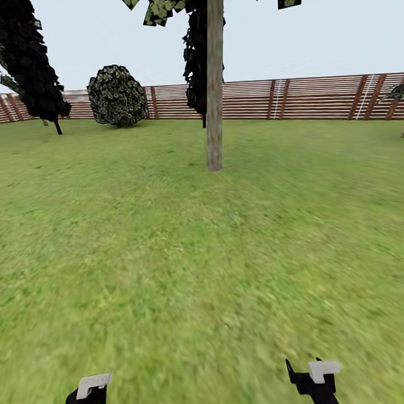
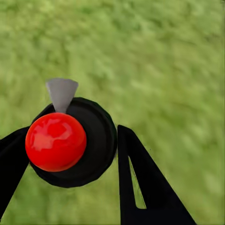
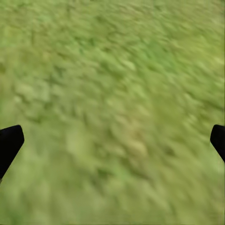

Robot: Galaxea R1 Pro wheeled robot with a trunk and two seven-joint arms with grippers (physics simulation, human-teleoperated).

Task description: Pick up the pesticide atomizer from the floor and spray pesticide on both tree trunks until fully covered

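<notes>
Flanking one atomizer (image 2: 70, 143) (red-capped), two fingers (image 2: 140, 183)

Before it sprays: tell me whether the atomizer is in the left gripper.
Yes: the atomizer sits between the left gripper fingers.

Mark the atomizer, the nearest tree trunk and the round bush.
atomizer (image 2: 56, 141), left wrist view, on its red cap.
tree trunk (image 1: 214, 107), head view, mid-height of the bare column.
round bush (image 1: 117, 96), head view, centre of its foliage.

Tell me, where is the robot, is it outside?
Yes, it looks like a fenced garden: green lawn all around, a brown slatted wooden fence at the back, and a tall tree with a bare trunk under open sky.
</notes>
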